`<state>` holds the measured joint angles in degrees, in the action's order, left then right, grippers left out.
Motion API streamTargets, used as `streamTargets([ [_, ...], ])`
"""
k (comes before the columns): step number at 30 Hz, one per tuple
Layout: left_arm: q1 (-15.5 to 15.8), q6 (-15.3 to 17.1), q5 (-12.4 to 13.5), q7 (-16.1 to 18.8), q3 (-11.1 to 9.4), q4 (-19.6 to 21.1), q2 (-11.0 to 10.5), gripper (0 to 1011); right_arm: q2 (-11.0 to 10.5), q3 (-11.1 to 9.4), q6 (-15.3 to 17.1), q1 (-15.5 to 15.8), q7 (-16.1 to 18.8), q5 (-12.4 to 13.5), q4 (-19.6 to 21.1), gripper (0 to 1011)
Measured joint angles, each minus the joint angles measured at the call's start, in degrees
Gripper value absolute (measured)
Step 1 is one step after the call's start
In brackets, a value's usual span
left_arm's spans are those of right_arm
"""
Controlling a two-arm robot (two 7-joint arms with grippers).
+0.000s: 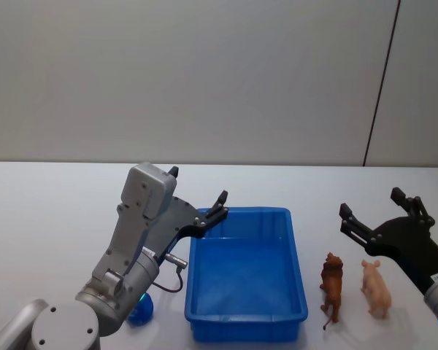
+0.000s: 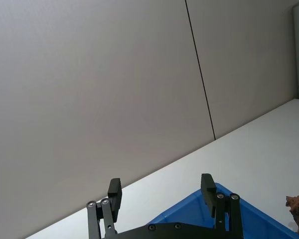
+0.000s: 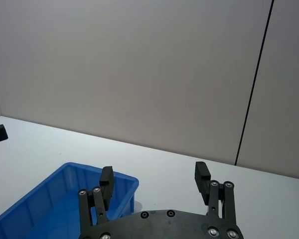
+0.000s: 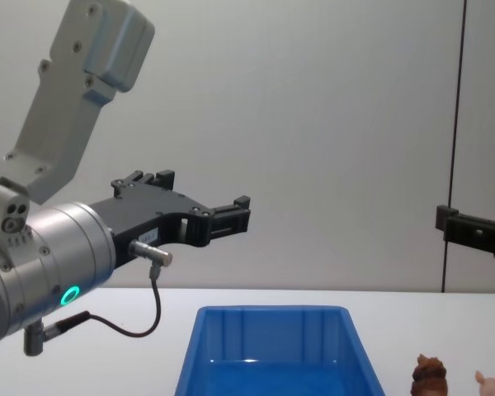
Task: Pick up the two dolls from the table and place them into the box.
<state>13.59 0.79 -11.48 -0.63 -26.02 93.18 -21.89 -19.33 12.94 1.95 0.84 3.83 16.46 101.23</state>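
Plain grey wall (image 1: 204, 73) behind; flat white tabletop (image 1: 58, 219) in front of it.

Left gripper (image 1: 198, 184): raised over the far left corner of the bright blue rectangular plastic box (image 1: 244, 319), well above the rim. Fingers spread wide, nothing between them. It points out toward the wall, not down, so I read it as waiting rather than reaching.

Right gripper (image 1: 371, 201): to the right of the box, raised above the table and beyond the dolls. Fingers also spread wide and empty. Wide opening suits a grasp not yet begun.

Dark brown animal doll with tufted head (image 1: 332, 286): standing upright on the table, just beside the box's right wall, not touching it.

Pale pink animal doll with pointed ears (image 1: 377, 288): upright too, just beside the brown one on the side away from the box, a small gap between them.

Box interior looks empty, so no doll placed yet. Both dolls sit on the right arm's side, so the right gripper is the likelier one to descend first. The close spacing means an open finger could knock the neighbour over.
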Motion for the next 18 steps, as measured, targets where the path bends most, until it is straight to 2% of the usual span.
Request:
streamTargets([
  [18, 0.0, 0.0, 0.0, 0.0, 0.0, 0.0, 0.0, 1001, 0.0, 0.0, 0.0, 0.0, 0.0, 0.0, 0.0, 1001],
])
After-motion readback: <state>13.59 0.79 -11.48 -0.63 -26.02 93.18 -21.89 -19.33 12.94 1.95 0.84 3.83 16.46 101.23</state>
